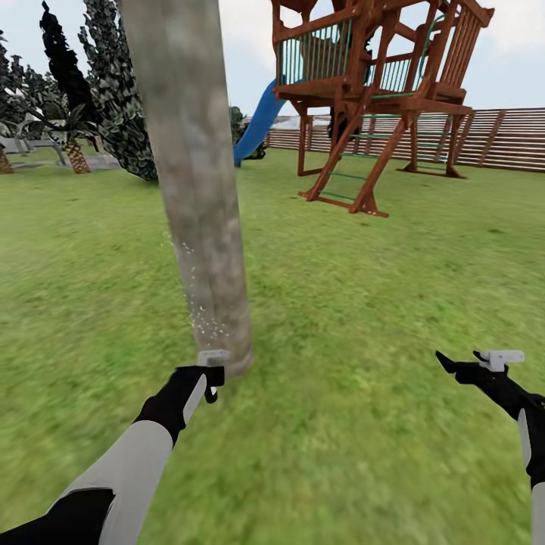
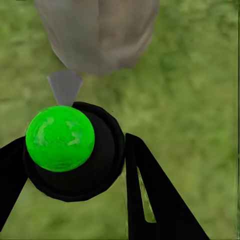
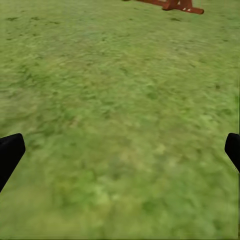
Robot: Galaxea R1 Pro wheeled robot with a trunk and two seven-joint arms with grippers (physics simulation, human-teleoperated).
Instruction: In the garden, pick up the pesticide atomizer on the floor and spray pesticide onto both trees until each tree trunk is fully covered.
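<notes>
pesticide atomizer [image 2: 70, 150] clamped in left pincer [image 1: 206, 381], nozzle near tree trunk [image 1: 198, 182].

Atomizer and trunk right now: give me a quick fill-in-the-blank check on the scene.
1. The atomizer sits in the ____ gripper.
2. Its nozzle points at the tree ____, low, close to the lawn.
3. White specks float beside the trunk, so ____ is coming out.
4. The right gripper is ____, over bare grass.

Missing words: left; trunk; pesticide; open
</notes>
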